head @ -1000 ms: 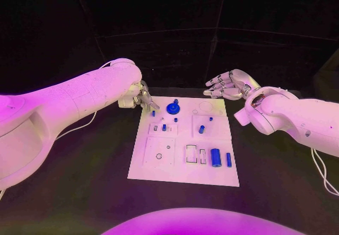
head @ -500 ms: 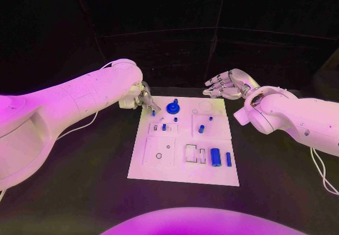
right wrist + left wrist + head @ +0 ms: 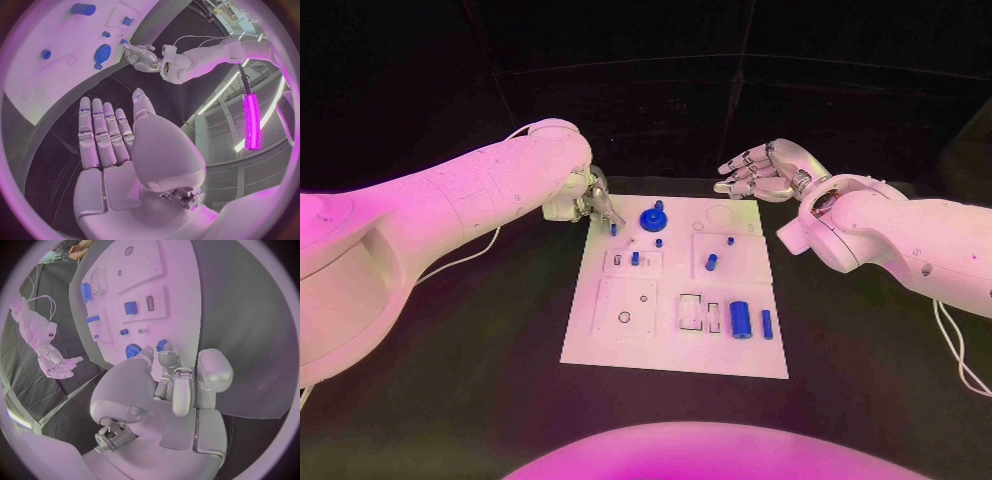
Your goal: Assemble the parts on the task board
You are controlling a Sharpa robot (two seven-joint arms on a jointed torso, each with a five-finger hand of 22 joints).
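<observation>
Blue peg [image 3: 613, 229] pinched by left hand [image 3: 596, 203], unmoved at board [image 3: 629, 350] corner; right hand [image 3: 759, 171] still spread, empty.

robotics lab test cell: black table [image 3: 473, 400] enclosed by dark curtains [image 3: 646, 110], white task board [image 3: 668, 340] centred on it, strip lights [image 3: 250, 107] on a high ceiling.
</observation>
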